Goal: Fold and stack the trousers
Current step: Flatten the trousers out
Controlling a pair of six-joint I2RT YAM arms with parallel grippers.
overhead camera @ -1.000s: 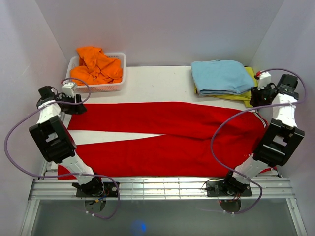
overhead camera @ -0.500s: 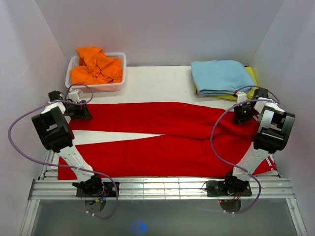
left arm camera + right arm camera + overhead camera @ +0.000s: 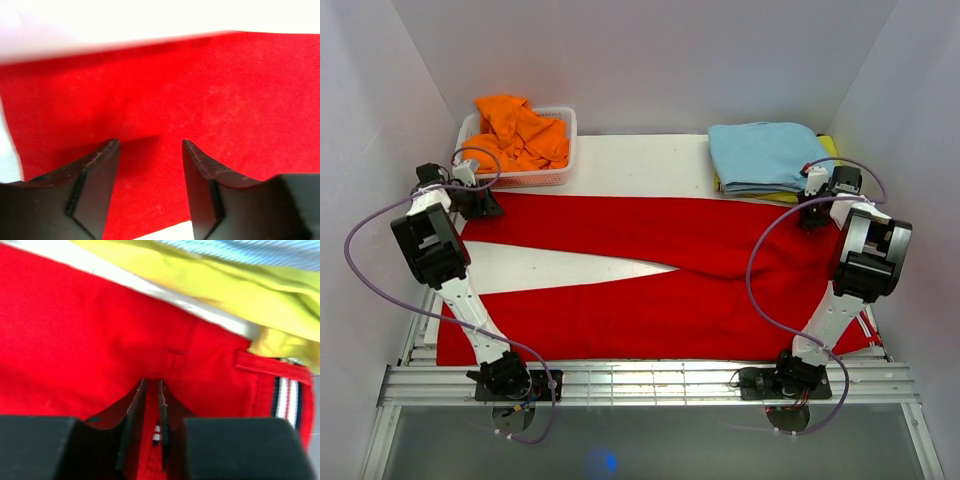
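I find the trousers (image 3: 720,240) flat on the desk (image 3: 640,165), just in front of the basket (image 3: 535,180) and running right from it. The left gripper (image 3: 150,144) is beside the basket, jaws wide over the leg hem, nothing held. The right gripper (image 3: 151,385), far right of the basket, is slightly open over the waistband, presumably to fold.

The trousers (image 3: 650,270) are soft red cloth, matt, with a fine even weave. Beside the right gripper (image 3: 151,385), a woven striped band (image 3: 285,395) of white and dark thread is set into the red. At eleven o'clock a white latticed plastic basket (image 3: 535,178) holds crumpled orange cloth (image 3: 515,130). At one o'clock, light blue fabric (image 3: 765,155), finely ribbed, lies on yellow cloth (image 3: 200,285). The table (image 3: 640,165) is matt white. At six o'clock run dull silvery metal rails (image 3: 650,385). The left gripper (image 3: 150,142) has matt black fingers (image 3: 95,175).
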